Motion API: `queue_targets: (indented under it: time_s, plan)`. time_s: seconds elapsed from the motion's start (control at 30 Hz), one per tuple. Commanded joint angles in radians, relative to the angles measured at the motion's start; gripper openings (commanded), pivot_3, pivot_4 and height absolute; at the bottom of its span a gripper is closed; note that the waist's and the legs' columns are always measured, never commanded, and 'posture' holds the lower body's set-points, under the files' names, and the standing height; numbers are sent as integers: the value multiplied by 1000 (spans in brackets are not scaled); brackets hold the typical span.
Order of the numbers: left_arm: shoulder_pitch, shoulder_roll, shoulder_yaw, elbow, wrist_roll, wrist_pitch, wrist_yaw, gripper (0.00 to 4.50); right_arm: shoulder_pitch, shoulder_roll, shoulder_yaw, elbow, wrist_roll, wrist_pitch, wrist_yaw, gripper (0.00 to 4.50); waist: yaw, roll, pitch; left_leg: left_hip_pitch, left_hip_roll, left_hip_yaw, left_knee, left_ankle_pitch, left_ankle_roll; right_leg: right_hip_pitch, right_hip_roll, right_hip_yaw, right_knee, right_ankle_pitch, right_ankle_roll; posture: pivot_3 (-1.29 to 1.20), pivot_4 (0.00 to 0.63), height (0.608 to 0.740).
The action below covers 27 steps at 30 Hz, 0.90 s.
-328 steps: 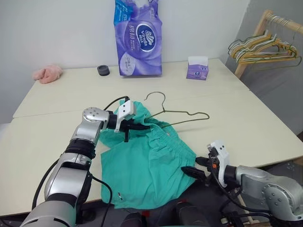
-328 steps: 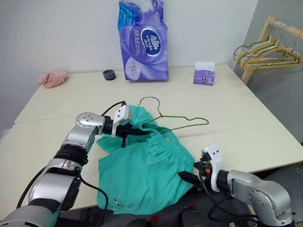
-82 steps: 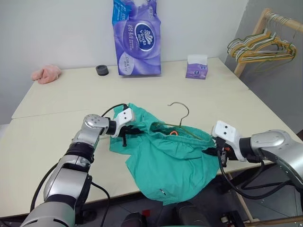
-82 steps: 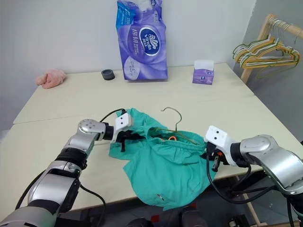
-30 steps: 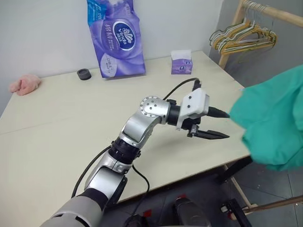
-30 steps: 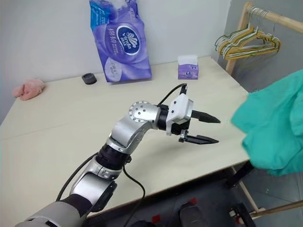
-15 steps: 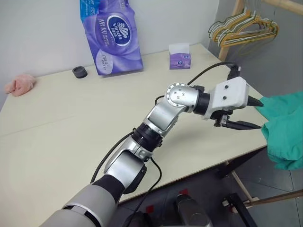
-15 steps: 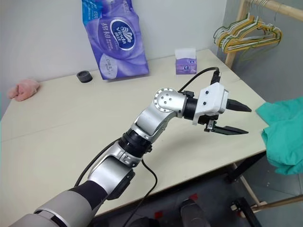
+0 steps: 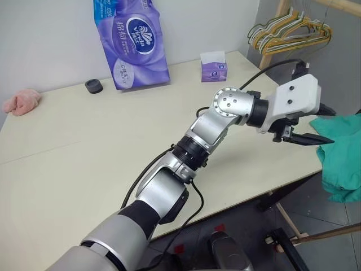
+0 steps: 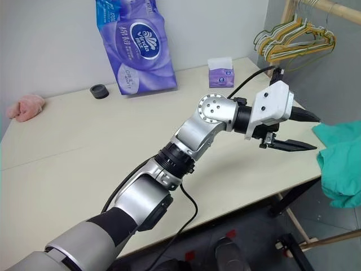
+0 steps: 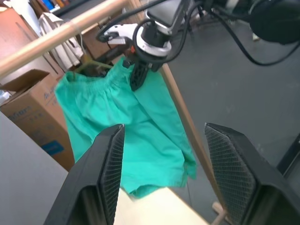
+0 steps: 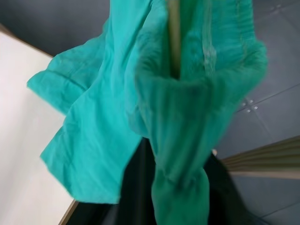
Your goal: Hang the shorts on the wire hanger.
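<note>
Your left claw (image 9: 313, 125) reaches out past the worktop (image 9: 84, 141) edge, fingers spread apart and empty, pointing at the shorts (image 9: 343, 161). The shorts hang off the worktop's right side, under the wooden rail (image 11: 61, 36). From the left wrist, your right claw (image 11: 137, 77) sits at the gathered waistband; it grips the cloth.

Bright even indoor light, soft shadows; right wrist view blurred.
</note>
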Motion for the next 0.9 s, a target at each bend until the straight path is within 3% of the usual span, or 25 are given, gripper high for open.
queue_targets:
  time_s: [0.03,0.3,0.5,0.67,0.9]
  plan:
    - [-41,-24,40,-2,-31,17,9,2875,-29,-12,-40,-44,-26,-25,-13,1807,-1,0,0,0,0,0,0,0,0,0,0,0,0,0,0,-358,142,740]
    - [-44,-33,54,3,-51,50,11,2875,-29,42,-145,-221,-77,68,-46,4480,-19,1,0,0,0,0,0,0,0,0,0,0,0,0,1,-364,130,740]
    - [-48,-29,55,8,-51,46,18,2875,-45,101,-172,-437,-125,136,-77,4480,-24,2,-1,0,0,0,0,0,0,0,0,0,1,0,2,-366,126,740]
    - [-39,-26,49,6,-44,38,20,2875,-1,141,-136,-706,-196,82,-121,4480,-24,2,-1,0,0,-1,0,0,0,0,0,0,1,1,2,-375,121,740]
    - [-25,-5,57,8,-35,39,38,2875,-14,221,12,-1006,-155,33,-75,4480,-32,2,-2,0,0,-1,0,0,0,-1,0,0,1,1,3,-371,116,740]
